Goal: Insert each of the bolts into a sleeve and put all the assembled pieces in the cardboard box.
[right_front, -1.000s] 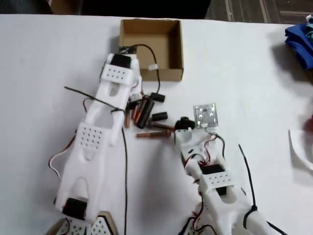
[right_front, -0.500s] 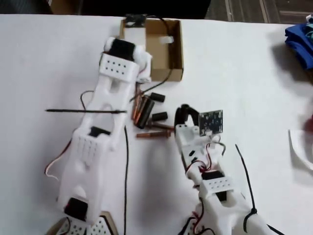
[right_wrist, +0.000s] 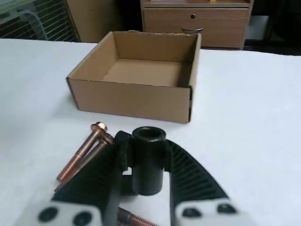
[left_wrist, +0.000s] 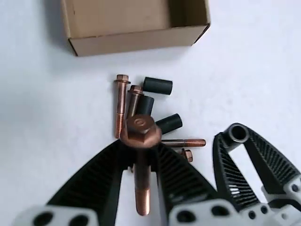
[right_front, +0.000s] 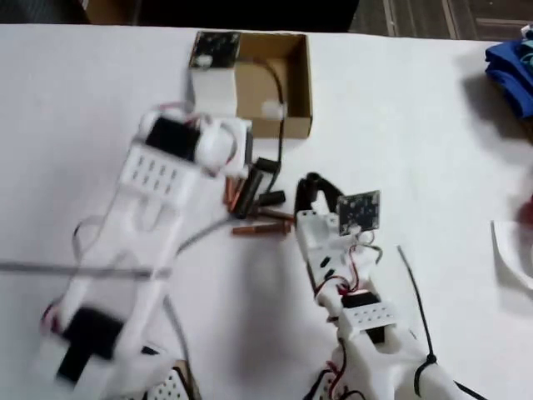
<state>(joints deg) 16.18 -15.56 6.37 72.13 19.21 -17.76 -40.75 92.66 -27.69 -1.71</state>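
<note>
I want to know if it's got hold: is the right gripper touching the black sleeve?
Touching. In the right wrist view the right gripper presses both sides of the upright black sleeve.

An open brown cardboard box [right_front: 291, 127] sits at twelve o'clock on the white table [right_front: 433, 167]. At its six, copper-coloured metal bolts [right_front: 260, 227] and short black cylindrical sleeves [right_front: 271, 198] lie heaped, the right arm's black gripper [right_front: 315, 190] at their three o'clock.
</note>
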